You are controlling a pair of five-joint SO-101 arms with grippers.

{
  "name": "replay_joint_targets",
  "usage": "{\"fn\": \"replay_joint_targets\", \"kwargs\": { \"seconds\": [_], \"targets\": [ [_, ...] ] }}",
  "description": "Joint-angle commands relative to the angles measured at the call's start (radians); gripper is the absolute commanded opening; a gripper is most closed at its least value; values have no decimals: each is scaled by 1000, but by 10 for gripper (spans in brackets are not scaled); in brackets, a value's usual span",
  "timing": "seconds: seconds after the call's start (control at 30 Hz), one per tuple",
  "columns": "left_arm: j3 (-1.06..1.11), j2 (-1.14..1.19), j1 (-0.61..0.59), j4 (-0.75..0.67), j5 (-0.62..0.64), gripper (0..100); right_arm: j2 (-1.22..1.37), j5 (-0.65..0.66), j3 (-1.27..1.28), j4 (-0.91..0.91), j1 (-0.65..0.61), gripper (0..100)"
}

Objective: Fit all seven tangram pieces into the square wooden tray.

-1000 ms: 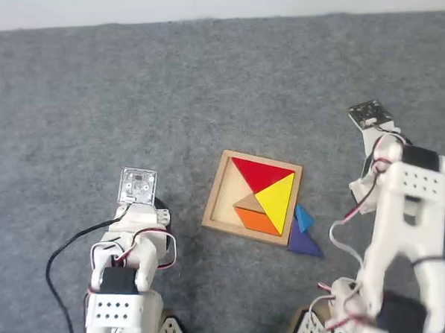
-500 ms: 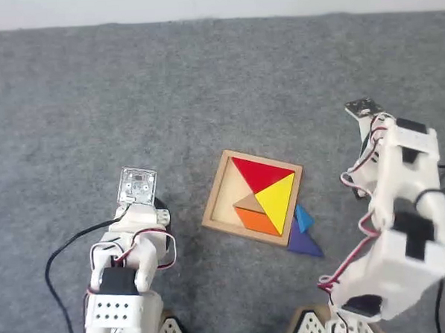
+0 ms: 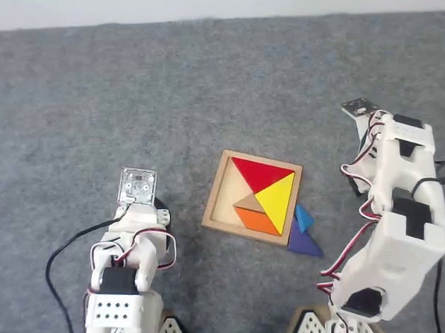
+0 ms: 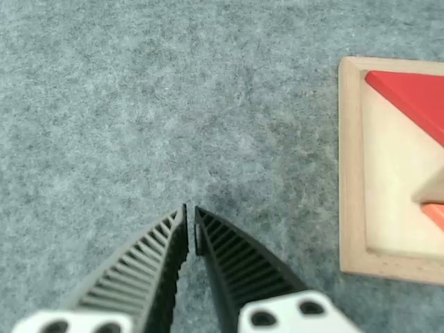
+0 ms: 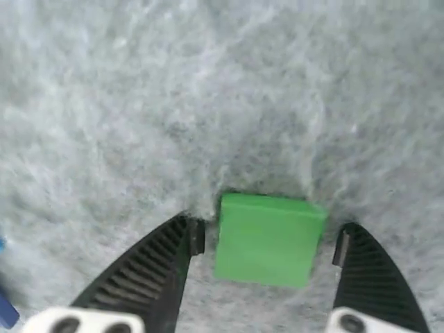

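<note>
Four pieces sit in the tray (image 3: pixel 214 199) (red (image 3: pixel 259 172), yellow (image 3: pixel 278 199), orange (image 3: pixel 257 221), tan (image 3: pixel 248 204)); the blue piece (image 3: pixel 304 219) and purple piece (image 3: pixel 304 243) lie just beside it. The right jaws stand open around the green square (image 5: pixel 267 239), outside the tray; the left jaws are closed, empty.

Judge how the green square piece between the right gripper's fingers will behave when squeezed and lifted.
The green square looks a solid, flat block: probably stiff, unlikely to roll. Its straight sides sit inside the open right gripper, so a squeeze likely holds, though smooth faces might slip. Small beside the gripper, it is probably light.
</note>
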Motion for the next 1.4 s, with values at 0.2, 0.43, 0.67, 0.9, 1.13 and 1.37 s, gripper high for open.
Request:
{"fn": "replay_joint_targets", "kwargs": {
  "seconds": [0.2,0.43,0.67,0.9,1.13,1.37],
  "targets": [
    [-8,-12,-5,2,5,14,16,32,-41,10,12,55],
    [-8,-12,-5,2,5,14,-30,-34,-51,8,5,61],
    [-8,-12,-5,2,5,14,-263,-72,-64,131,-140,61],
    [-8,-12,-5,2,5,14,-364,-187,-66,191,-478,61],
    [-8,-12,-5,2,5,14,-320,-281,-100,74,-759,61],
    [-8,-12,-5,2,5,14,-22,-365,-402,134,-874,61]
  ]
}}
